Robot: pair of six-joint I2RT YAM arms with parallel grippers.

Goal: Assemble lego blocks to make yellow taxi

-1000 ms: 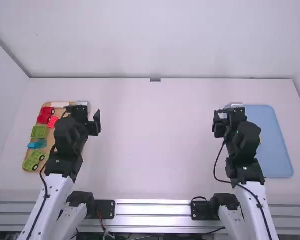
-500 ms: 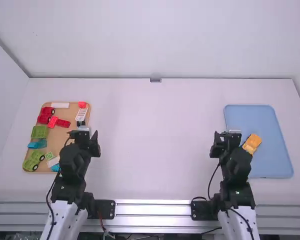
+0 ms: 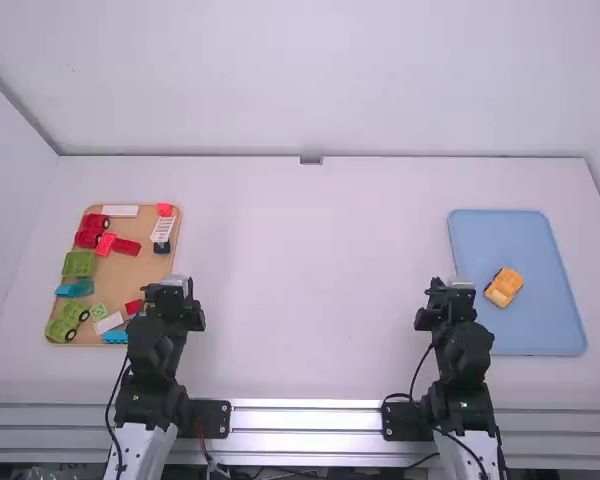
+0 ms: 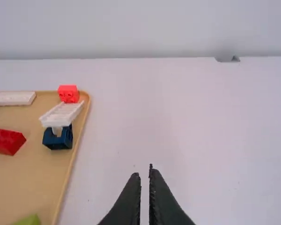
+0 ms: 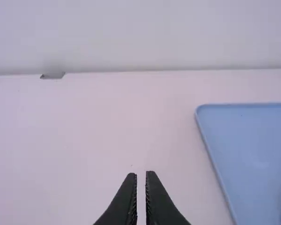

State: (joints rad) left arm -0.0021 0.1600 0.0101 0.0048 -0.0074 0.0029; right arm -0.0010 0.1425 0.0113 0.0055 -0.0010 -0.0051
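In the high view my left gripper (image 3: 175, 284) stands low beside the right edge of the wooden tray (image 3: 140, 268). My right gripper (image 3: 450, 284) stands just left of the blue tray (image 3: 540, 320). A yellow car-shaped assembly (image 3: 504, 287) with dark wheels lies tilted on the blue tray. In the left wrist view the left gripper (image 4: 144, 172) has its two tips close together, nothing between them. The right gripper (image 5: 139, 173) in the right wrist view is likewise shut and holds nothing.
Red blocks (image 3: 125, 246), a green car (image 3: 65, 322), a teal block (image 3: 75, 288), a white ridged piece (image 3: 163, 230) over a dark blue block (image 4: 58, 138) and other pieces lie on the wooden tray. A back wall (image 3: 310, 90) bounds the table.
Both arms have drawn back toward their bases, uncovering more of the wooden tray's pieces and the yellow car on the blue tray. The blocks have not visibly moved.
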